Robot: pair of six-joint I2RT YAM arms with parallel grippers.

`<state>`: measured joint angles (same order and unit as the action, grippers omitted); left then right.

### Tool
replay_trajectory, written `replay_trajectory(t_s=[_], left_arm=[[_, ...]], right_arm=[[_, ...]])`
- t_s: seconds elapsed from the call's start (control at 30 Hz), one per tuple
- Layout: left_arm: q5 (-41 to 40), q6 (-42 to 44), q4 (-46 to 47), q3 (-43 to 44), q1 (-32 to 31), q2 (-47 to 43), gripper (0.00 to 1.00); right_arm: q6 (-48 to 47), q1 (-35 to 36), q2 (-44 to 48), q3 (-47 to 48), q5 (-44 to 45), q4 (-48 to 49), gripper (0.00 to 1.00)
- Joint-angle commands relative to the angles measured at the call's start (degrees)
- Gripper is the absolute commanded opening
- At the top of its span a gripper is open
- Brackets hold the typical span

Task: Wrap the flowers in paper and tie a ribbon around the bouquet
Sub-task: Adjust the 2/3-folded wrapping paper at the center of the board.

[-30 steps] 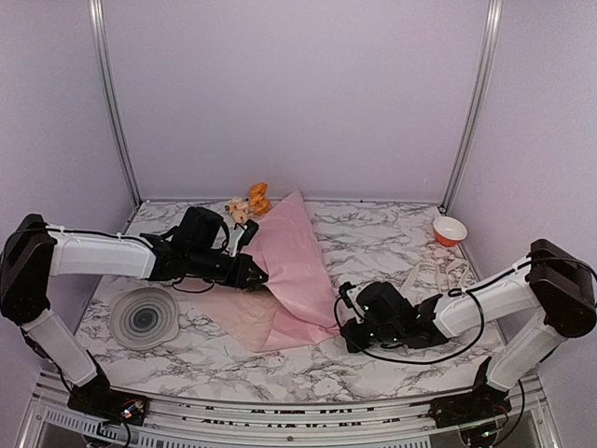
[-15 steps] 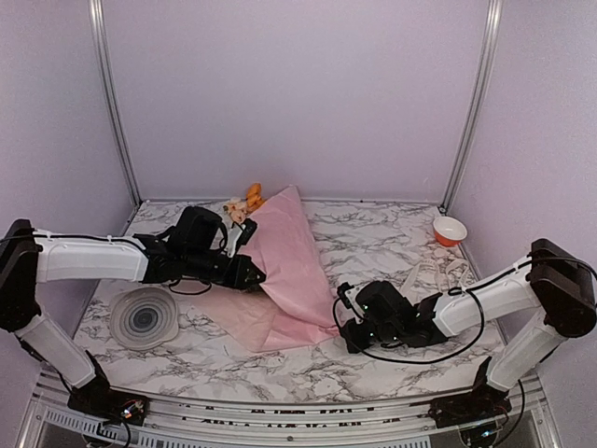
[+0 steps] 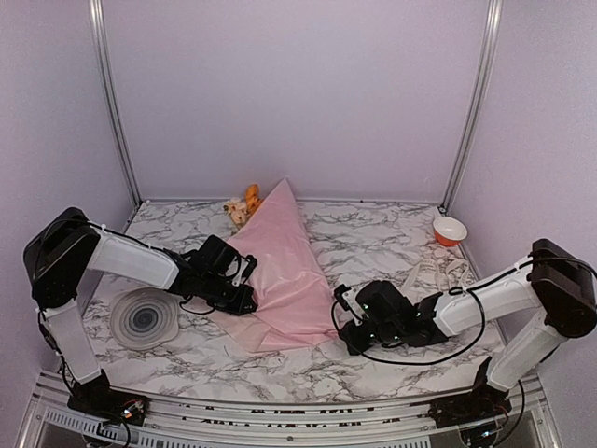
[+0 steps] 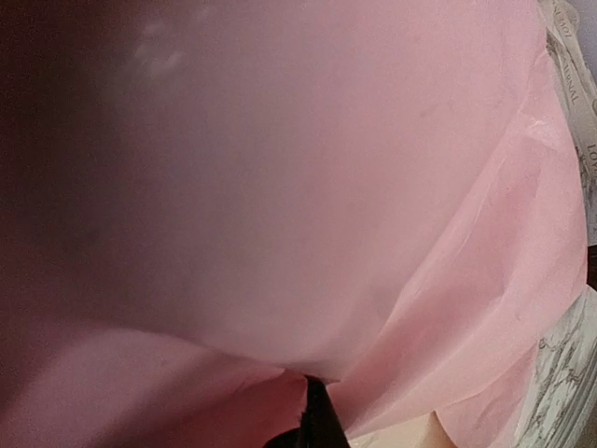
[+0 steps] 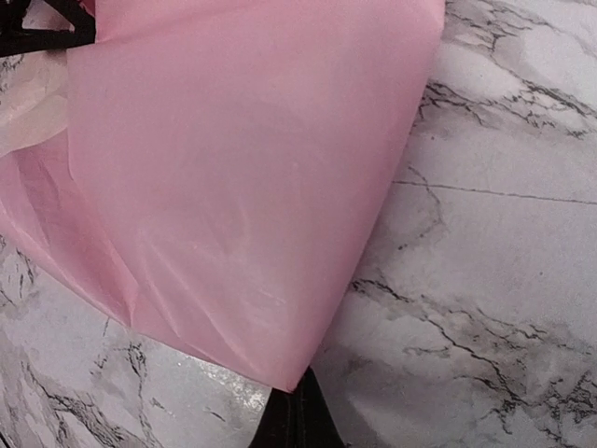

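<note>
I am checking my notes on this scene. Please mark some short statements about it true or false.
1. The right end effector is shut on a corner of the paper. True.
2. The ribbon is tied round the paper. False: it lies loose on the table.
3. Blossoms show at the paper's far end. True.
4. The bowl sits on the grey disc. False: the bowl stands far right, the disc near left.
5. The left end effector is open. False: it is shut on the paper's edge.
</note>
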<state>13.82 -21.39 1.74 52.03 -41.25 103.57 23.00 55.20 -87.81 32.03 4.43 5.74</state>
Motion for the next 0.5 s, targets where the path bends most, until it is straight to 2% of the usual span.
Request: replay_trajectory(t_s=[0.0, 0.1, 0.17, 0.27, 0.33, 0.47], left_arm=[[-3.2, 1.9, -4.1, 1.0, 0.5, 1.8, 0.00], [-2.4, 2.9, -5.5, 2.1, 0.6, 2.4, 0.00], [-1.7, 3.3, -5.9, 2.6, 0.5, 3.0, 0.00], [-2.1, 3.2, -5.7, 2.5, 0.5, 3.5, 0.00], [-1.9, 3.3, -5.2, 2.6, 0.5, 3.9, 0.00], [-1.6, 3.1, -4.8, 3.8, 0.5, 4.8, 0.00]], right_arm=[[-2.0, -0.4, 2.6, 1.4, -2.4, -9.6, 0.05], [-3.0, -0.4, 6.7, 3.6, -4.1, -15.5, 0.17], [-4.8, -0.4, 9.5, 5.6, -7.3, -19.7, 0.21], [-7.6, -0.7, 13.2, 8.9, -10.2, -23.6, 0.22], [-9.3, -1.4, 13.9, 11.1, -10.7, -22.0, 0.24], [-12.9, -3.1, 4.8, 17.3, -12.0, -16.6, 0.19]])
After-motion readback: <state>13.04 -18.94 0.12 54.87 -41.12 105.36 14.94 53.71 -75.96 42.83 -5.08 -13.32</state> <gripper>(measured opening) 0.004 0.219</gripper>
